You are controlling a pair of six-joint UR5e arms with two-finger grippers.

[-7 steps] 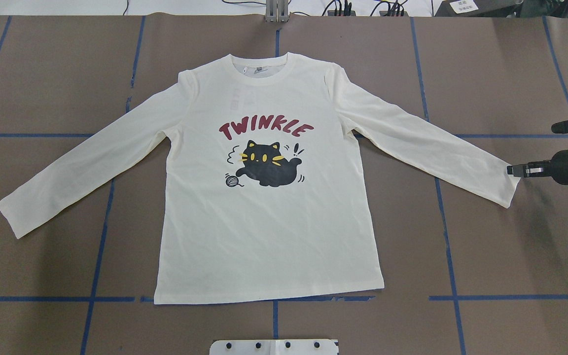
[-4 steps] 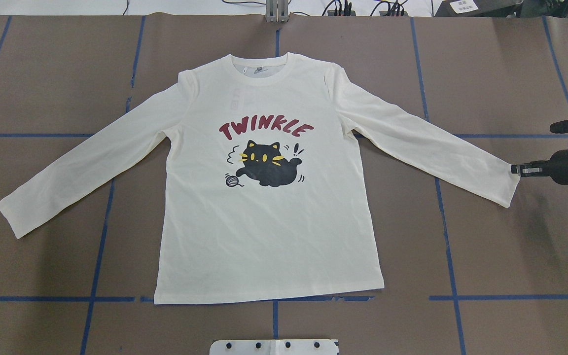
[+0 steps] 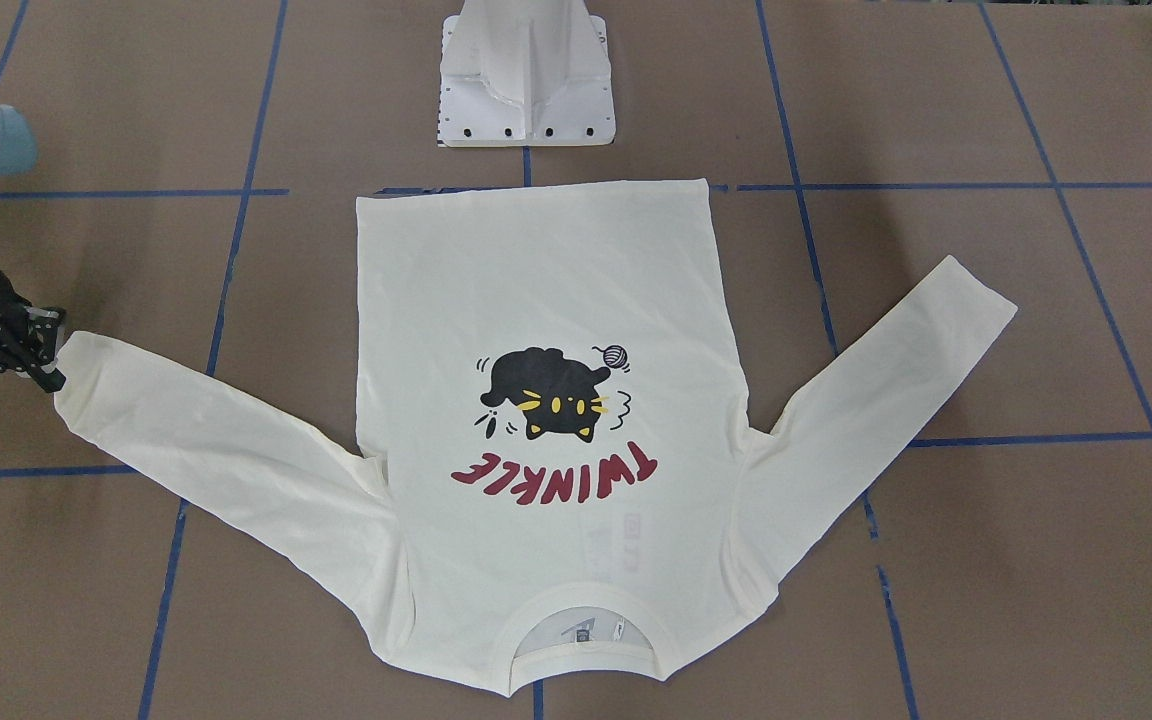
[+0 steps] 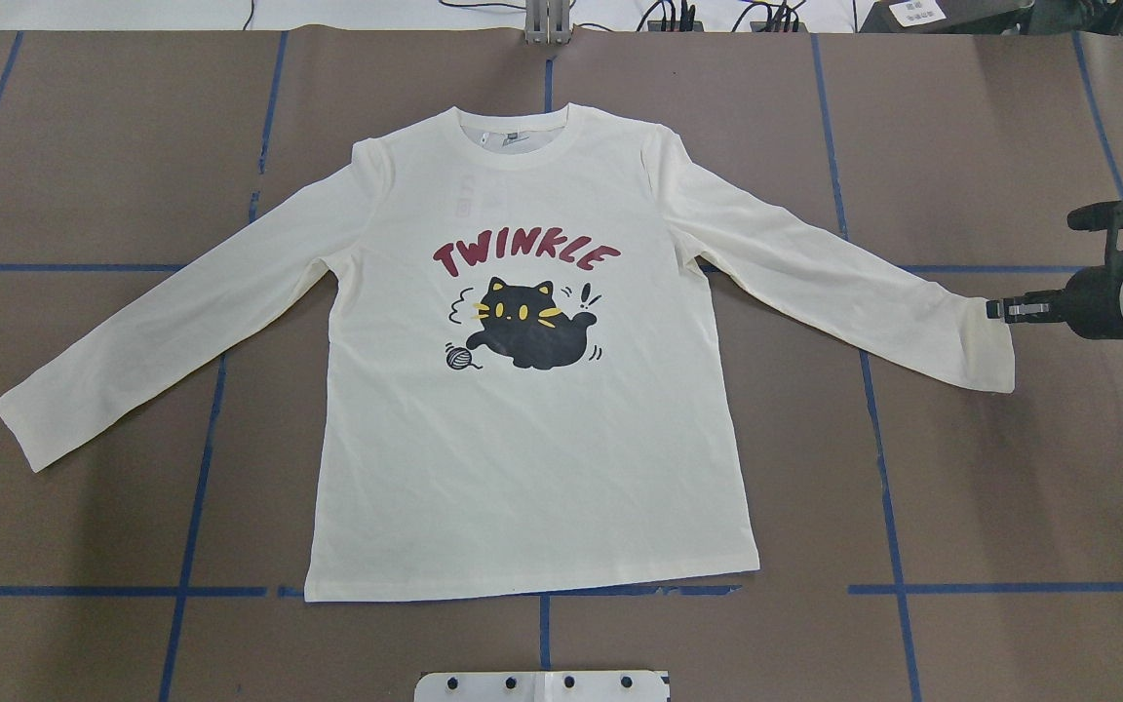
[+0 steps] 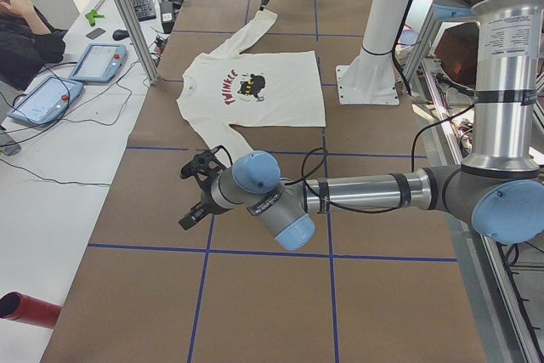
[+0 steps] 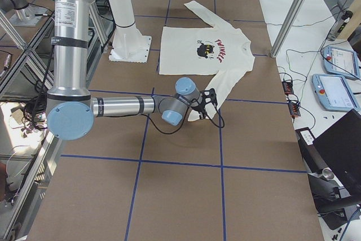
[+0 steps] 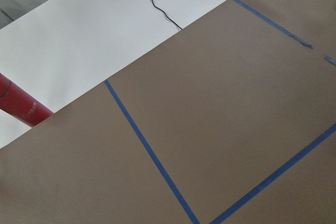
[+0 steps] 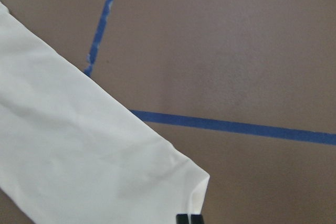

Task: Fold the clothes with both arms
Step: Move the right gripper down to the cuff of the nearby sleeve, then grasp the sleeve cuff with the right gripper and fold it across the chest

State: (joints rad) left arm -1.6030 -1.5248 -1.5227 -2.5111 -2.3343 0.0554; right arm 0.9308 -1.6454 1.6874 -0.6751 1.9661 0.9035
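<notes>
Pinched the right cuff of the shirt point(image 4: 532, 458), spread print-up in the middle of the tabletop point(image 4: 1010, 507), between the right hand point(image 4: 995, 310)'s fingers. Had drawn that cuff slightly left and farther than before. The left hand point(image 5: 191, 214) was empty; could not tell whether it was open or closed.

Spread shirt point(image 4: 532, 458) covers table point(image 4: 84, 146) centre; pedestal base point(image 3: 528, 75) stands just beyond hem; open surface outside both sleeves.

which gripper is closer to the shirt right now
Right. The right gripper pinches the cuff of one sleeve of the shirt. The left gripper hangs over bare table, clear of the other cuff.
</notes>
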